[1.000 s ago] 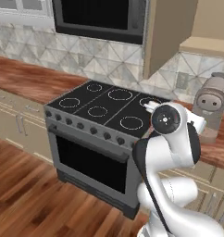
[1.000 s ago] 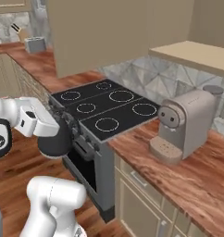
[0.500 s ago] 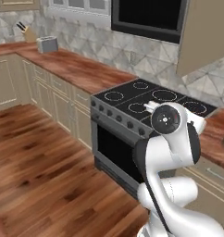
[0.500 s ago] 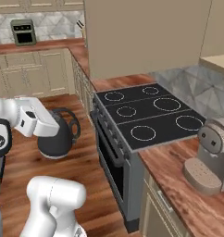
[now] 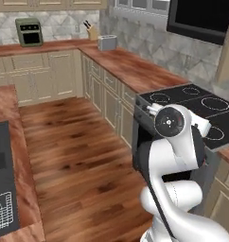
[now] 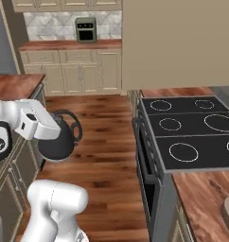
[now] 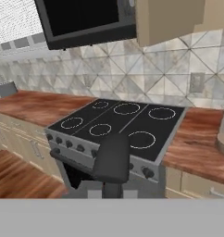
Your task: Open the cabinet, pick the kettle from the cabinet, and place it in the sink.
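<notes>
Gleaming black dome-shaped kettle (image 6: 58,140), looped handle, beside the end effector (image 6: 49,128).

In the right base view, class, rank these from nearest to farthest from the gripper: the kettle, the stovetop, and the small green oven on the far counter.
1. The kettle: held at the gripper, on the view's left.
2. The stovetop: across the floor, on the right.
3. The small green oven: on the far counter at the top, against the back wall.
</notes>
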